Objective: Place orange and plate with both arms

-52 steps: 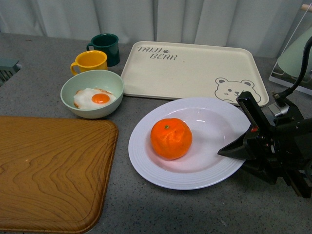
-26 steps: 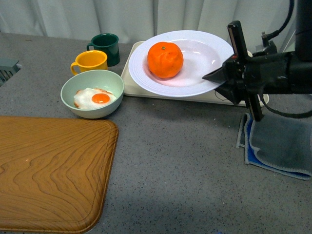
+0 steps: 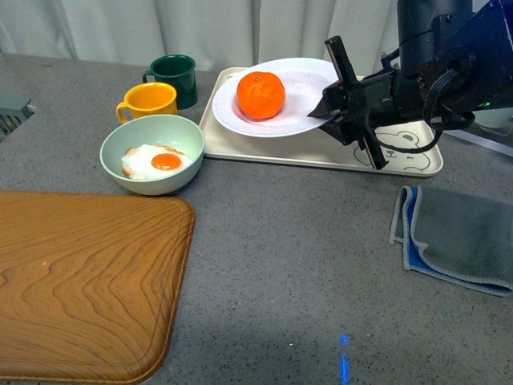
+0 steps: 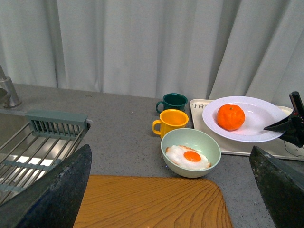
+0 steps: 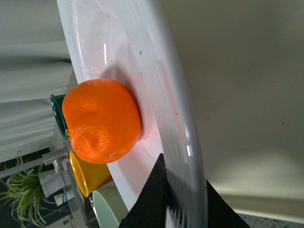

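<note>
right gripper (image 3: 343, 111) is clamped on the plate (image 3: 309, 84) at the rim's 3 o'clock, one finger over and one under, closed tight on the ridged edge in the wrist view. the orange (image 3: 260, 95) sits toward the plate's 9 o'clock, far from the grip, so the load hangs off the fingers. the plate is over the tray (image 3: 264, 146); whether it touches i cannot tell. to set it down well: hold it level, lower slowly until it seats flat, then release — a tilt could roll the orange toward the bowl (image 3: 152, 152) at 7 o'clock. left gripper (image 4: 170, 149) is spread wide, holding nothing.
</note>
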